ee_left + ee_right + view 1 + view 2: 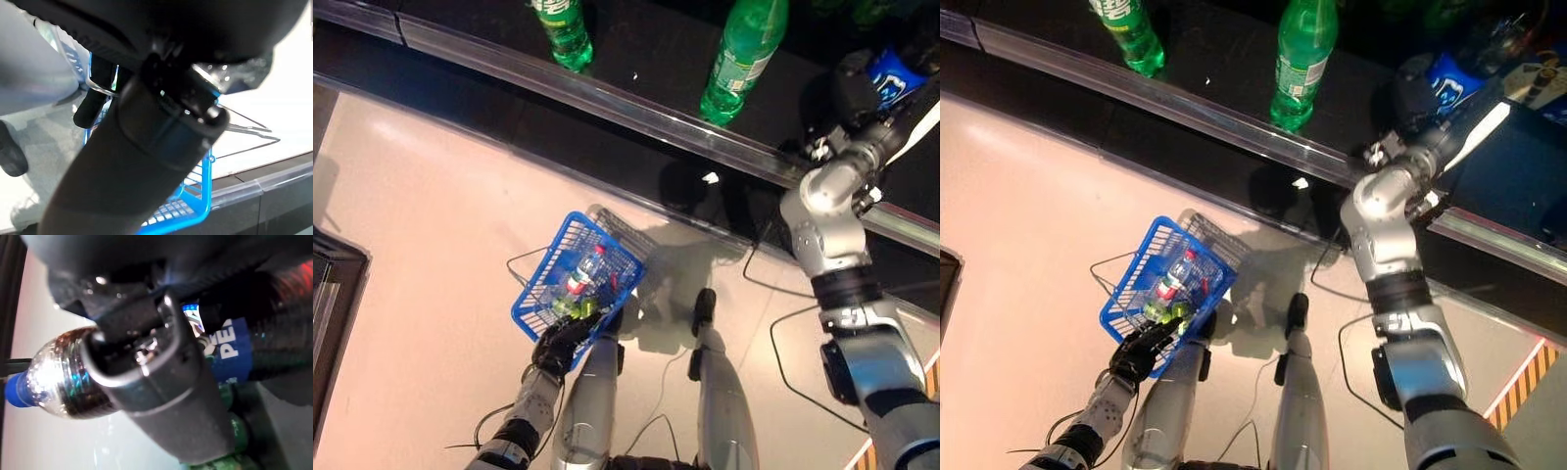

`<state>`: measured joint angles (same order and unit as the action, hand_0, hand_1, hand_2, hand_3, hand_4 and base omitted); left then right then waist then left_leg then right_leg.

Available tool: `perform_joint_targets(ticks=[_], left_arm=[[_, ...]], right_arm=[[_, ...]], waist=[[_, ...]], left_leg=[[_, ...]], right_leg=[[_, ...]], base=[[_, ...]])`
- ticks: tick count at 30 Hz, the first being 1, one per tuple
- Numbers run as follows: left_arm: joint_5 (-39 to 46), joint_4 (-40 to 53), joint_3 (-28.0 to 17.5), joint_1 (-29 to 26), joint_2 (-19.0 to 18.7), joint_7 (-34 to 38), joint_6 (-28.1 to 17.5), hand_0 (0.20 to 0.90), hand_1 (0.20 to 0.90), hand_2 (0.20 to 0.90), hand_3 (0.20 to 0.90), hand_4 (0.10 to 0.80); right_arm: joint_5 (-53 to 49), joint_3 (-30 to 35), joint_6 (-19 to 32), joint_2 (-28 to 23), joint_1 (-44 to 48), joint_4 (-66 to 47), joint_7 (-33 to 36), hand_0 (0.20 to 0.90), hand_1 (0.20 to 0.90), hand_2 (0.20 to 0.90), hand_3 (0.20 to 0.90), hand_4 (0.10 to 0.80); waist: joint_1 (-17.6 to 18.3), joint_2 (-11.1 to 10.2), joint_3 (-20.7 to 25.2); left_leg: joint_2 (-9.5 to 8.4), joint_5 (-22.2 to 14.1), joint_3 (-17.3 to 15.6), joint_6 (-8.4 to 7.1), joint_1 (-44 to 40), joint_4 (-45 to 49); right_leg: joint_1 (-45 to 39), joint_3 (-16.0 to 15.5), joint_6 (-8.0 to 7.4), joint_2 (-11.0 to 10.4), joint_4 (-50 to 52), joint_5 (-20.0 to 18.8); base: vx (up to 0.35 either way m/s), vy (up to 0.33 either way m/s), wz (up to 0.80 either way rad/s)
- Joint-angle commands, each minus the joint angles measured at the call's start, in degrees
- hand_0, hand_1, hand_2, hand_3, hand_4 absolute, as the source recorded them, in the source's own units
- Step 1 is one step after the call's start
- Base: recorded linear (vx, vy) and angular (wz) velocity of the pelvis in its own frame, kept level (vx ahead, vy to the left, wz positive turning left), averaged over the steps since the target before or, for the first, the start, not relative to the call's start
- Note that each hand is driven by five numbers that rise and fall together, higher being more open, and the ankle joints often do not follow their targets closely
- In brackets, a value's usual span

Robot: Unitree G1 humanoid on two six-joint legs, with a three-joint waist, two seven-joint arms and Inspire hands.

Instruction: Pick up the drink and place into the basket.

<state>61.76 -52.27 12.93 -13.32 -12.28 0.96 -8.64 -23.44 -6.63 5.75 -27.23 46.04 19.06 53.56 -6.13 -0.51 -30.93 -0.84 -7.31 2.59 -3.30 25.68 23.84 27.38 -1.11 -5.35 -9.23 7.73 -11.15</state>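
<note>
A dark cola bottle (894,76) with a blue label and blue cap stands at the right end of the black counter. My right hand (857,93) is wrapped round it; in the right wrist view its thumb (161,377) lies across the cola bottle (58,377). The blue wire basket (566,227) hangs low over the floor, its handle held by my left hand (558,348), whose fingers are curled round it. Inside the basket lie a clear bottle with a red label (582,274) and something green (570,308).
Two green bottles (563,29) (742,54) stand on the black counter, whose shiny front edge (607,98) runs across the top of the view. A dark cabinet corner (328,284) juts in at the left. Pale floor lies between.
</note>
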Motion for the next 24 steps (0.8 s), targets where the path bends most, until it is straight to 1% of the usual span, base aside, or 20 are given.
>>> perform_joint_targets(ticks=[1, 4, 5, 7, 9, 10, 11, 12, 14, 17, 21, 24], left_arm=[[-0.29, 9.46, -3.07, 7.86, -4.45, -5.92, -8.63, 0.3, 0.3, 0.3, 0.2, 0.1], [-1.83, 10.9, -4.71, 10.11, -4.19, -7.81, -9.3, 0.3, 0.3, 0.3, 0.2, 0.1], [-2.01, 11.28, -4.86, 10.53, -4.14, -7.97, -9.46, 0.3, 0.3, 0.3, 0.2, 0.1], [-2.87, 13.57, -5.57, 12.07, -4.14, -8.12, -9.85, 0.3, 0.3, 0.3, 0.2, 0.1], [-3.15, 14.73, -5.82, 12.96, -4.07, -8.27, -10.08, 0.3, 0.3, 0.3, 0.2, 0.1], [-3.44, 16.01, -6.28, 13.77, -4.23, -8.5, -9.88, 0.3, 0.3, 0.3, 0.2, 0.1], [-3.62, 16.45, -6.38, 13.99, -4.31, -8.52, -9.76, 0.3, 0.3, 0.3, 0.2, 0.1], [-4.04, 17.84, -6.78, 14.96, -4.5, -8.51, -9.37, 0.3, 0.3, 0.3, 0.2, 0.1], [-3.95, 19.0, -7.07, 15.95, -4.53, -8.7, -9.27, 0.3, 0.3, 0.3, 0.2, 0.1], [-4.4, 20.5, -7.73, 17.42, -4.65, -8.76, -7.87, 0.3, 0.3, 0.3, 0.2, 0.1], [-5.11, 21.65, -7.87, 19.01, -5.09, -9.39, -5.99, 0.3, 0.3, 0.3, 0.2, 0.1], [-5.12, 23.13, -7.43, 19.97, -5.47, -9.45, -4.45, 0.3, 0.3, 0.3, 0.2, 0.1]], right_arm=[[10.28, 5.47, 5.68, -6.19, -0.81, -16.41, -4.85, 0.3, 0.3, 0.3, 0.2, 0.1], [11.56, 6.53, 7.76, -3.06, -9.65, -23.11, -10.69, 0.3, 0.3, 0.3, 0.2, 0.1], [11.85, 6.57, 8.01, -2.64, -10.88, -24.06, -11.85, 0.3, 0.3, 0.3, 0.2, 0.1], [11.17, 6.9, 9.03, -1.71, -16.38, -28.64, -16.6, 0.3, 0.3, 0.3, 0.2, 0.1], [9.55, 6.73, 9.95, -1.28, -19.38, -30.98, -20.04, 0.3, 0.3, 0.3, 0.2, 0.1], [7.76, 6.71, 10.47, -0.75, -22.13, -33.52, -23.21, 0.3, 0.3, 0.3, 0.2, 0.1], [7.08, 6.68, 10.44, -0.52, -22.91, -34.12, -24.42, 0.3, 0.3, 0.3, 0.2, 0.1], [4.2, 6.41, 10.58, -0.23, -25.63, -36.16, -28.76, 0.3, 0.3, 0.3, 0.2, 0.1], [2.12, 5.79, 10.97, -0.06, -27.91, -38.17, -33.59, 0.3, 0.3, 0.3, 0.2, 0.1], [-1.58, 3.63, 10.96, 0.16, -30.72, -41.6, -41.85, 0.3, 0.3, 0.3, 0.2, 0.1], [-6.26, 1.56, 11.14, 0.11, -33.19, -43.5, -48.34, 0.3, 0.3, 0.3, 0.2, 0.1], [-8.73, -0.64, 9.32, -0.02, -34.9, -44.98, -52.57, 0.3, 0.3, 0.3, 0.2, 0.1]], waist=[[1.49, 1.01, 1.14], [2.43, -0.05, 2.15], [2.55, -0.22, 2.42], [3.27, -0.97, 3.73], [3.59, -1.4, 4.64], [3.86, -1.75, 5.46], [3.94, -1.86, 5.77], [4.13, -2.19, 7.03], [4.24, -2.45, 8.07], [4.16, -2.84, 10.45], [4.05, -2.96, 12.98], [4.01, -2.87, 14.83]], left_leg=[[-1.46, 4.46, 0.02, 3.36, -5.42, -4.69], [-1.2, 3.68, -0.77, 3.47, -7.95, -4.67], [-1.15, 3.56, -0.88, 3.49, -8.23, -4.68], [-0.61, 3.15, -1.5, 3.46, -9.7, -4.89], [-0.33, 3.01, -1.76, 3.38, -10.8, -5.26], [-0.09, 2.9, -1.84, 3.32, -11.97, -5.76], [-0.02, 2.88, -1.9, 3.31, -12.38, -5.97], [0.17, 2.89, -2.13, 3.28, -13.77, -6.63], [0.35, 2.92, -2.26, 3.21, -15.01, -7.26], [0.68, 2.83, -2.43, 3.06, -17.61, -8.36], [0.87, 2.73, -2.44, 2.95, -19.6, -8.98], [0.99, 2.96, -2.33, 2.89, -20.92, -9.88]], right_leg=[[-9.05, -2.02, 2.0, 0.47, 6.18, 9.1], [-11.84, -1.55, 2.09, 0.51, 5.55, 9.42], [-12.16, -1.48, 2.1, 0.52, 5.45, 9.48], [-13.79, -1.16, 2.15, 0.56, 4.98, 9.7], [-15.02, -0.94, 2.11, 0.68, 4.55, 9.84], [-16.1, -0.81, 2.09, 0.86, 4.3, 10.12], [-16.49, -0.78, 2.08, 0.92, 4.18, 10.18], [-17.88, -0.61, 2.09, 1.15, 3.71, 10.39], [-19.11, -0.48, 2.11, 1.34, 3.3, 10.63], [-21.91, -0.59, 2.27, 1.62, 2.29, 11.15], [-23.79, -0.44, 2.29, 1.91, 1.87, 11.48], [-24.84, -0.17, 2.17, 2.01, 1.41, 11.55]], base=[[-0.005, -0.022, -0.1], [0.038, -0.017, -0.06], [0.038, -0.017, -0.03], [0.038, -0.021, -0.06], [0.052, -0.025, -0.24], [0.048, -0.023, -0.31], [0.092, -0.028, -0.24], [0.097, -0.022, -0.16], [0.09, -0.017, -0.17], [0.123, -0.014, -0.07], [0.105, -0.007, -0.03], [0.092, 0.02, 0.01]])
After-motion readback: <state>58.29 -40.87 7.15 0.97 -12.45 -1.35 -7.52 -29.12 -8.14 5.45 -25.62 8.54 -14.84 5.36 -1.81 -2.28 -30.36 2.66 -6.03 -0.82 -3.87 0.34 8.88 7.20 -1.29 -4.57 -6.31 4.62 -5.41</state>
